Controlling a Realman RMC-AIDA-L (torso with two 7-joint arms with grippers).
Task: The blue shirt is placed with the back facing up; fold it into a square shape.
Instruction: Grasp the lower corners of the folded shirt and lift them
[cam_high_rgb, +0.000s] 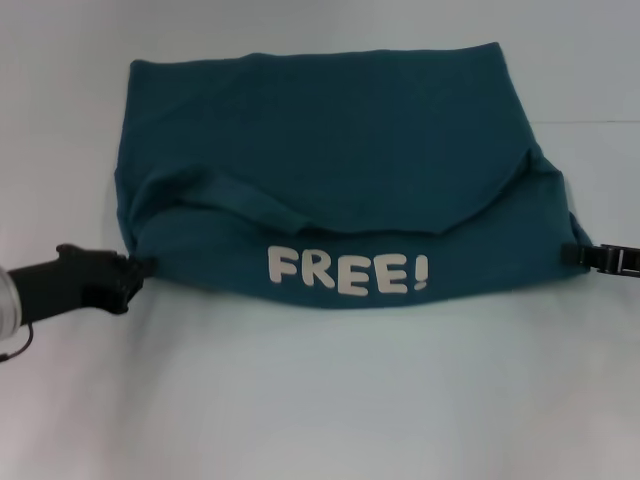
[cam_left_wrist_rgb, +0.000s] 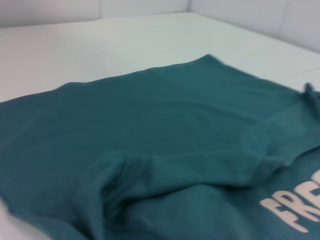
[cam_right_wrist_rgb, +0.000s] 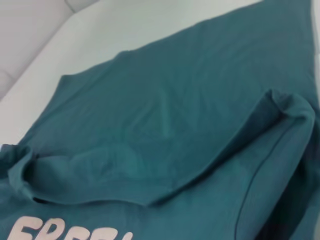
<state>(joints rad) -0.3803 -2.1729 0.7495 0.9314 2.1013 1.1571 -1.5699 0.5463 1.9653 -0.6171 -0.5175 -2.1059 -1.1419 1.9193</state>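
The blue shirt (cam_high_rgb: 320, 130) lies spread on the white table (cam_high_rgb: 320, 400). Its near part is folded back over itself in a band that shows a white "FREE!" print (cam_high_rgb: 348, 272). My left gripper (cam_high_rgb: 140, 267) is at the band's left end, shut on the cloth there. My right gripper (cam_high_rgb: 572, 254) is at the band's right end, shut on the cloth there. The left wrist view shows the shirt (cam_left_wrist_rgb: 150, 130) close up with part of the print (cam_left_wrist_rgb: 295, 212). The right wrist view shows the shirt (cam_right_wrist_rgb: 175, 110) and a folded flap. Neither wrist view shows fingers.
White table runs all around the shirt, with a wide bare strip at the front. A low white wall (cam_left_wrist_rgb: 50, 12) borders the table's far side. Nothing else stands on the table.
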